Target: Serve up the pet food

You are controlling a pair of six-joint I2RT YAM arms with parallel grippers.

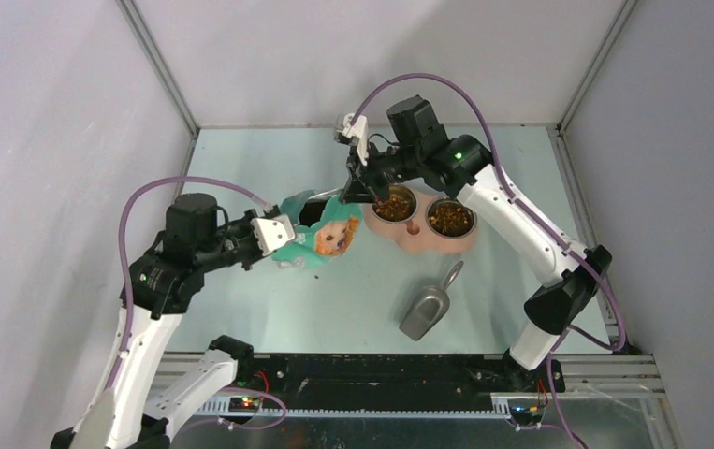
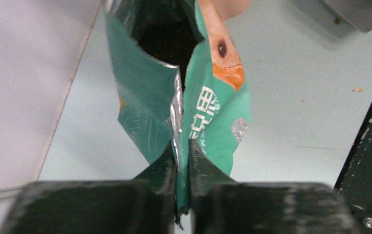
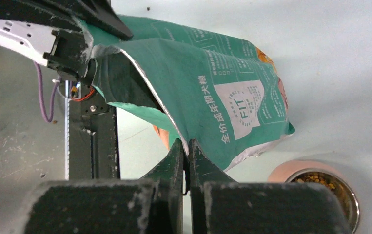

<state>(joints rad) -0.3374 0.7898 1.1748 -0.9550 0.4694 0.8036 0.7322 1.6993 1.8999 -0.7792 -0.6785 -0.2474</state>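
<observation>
Plainly, both of your grippers are committed to the bag. Your left gripper [image 2: 183, 156] has its fingers pressed together on one edge of the teal foil bag [image 2: 145, 102]. Your right gripper [image 3: 186, 150] pinches the silver-lined lip on the other side. Between them the mouth is drawn apart, and the left wrist view looks straight into its dark inside.

Held at two points like this, the bag can still slump or twist. It hangs just left of the double bowl stand [image 1: 415, 241], dog face turned up. Your right gripper sits at the stand's left bowl, which puts the bag's lip close to where food would fall.

The pet food [image 1: 395, 208] already lies in both steel bowls of the stand, heaped brown in each. The grey scoop [image 1: 425, 309] rests on the table in front of the stand, well apart from either gripper.

Serving looks largely done, so you probably only need to bring the bag away without spilling.
</observation>
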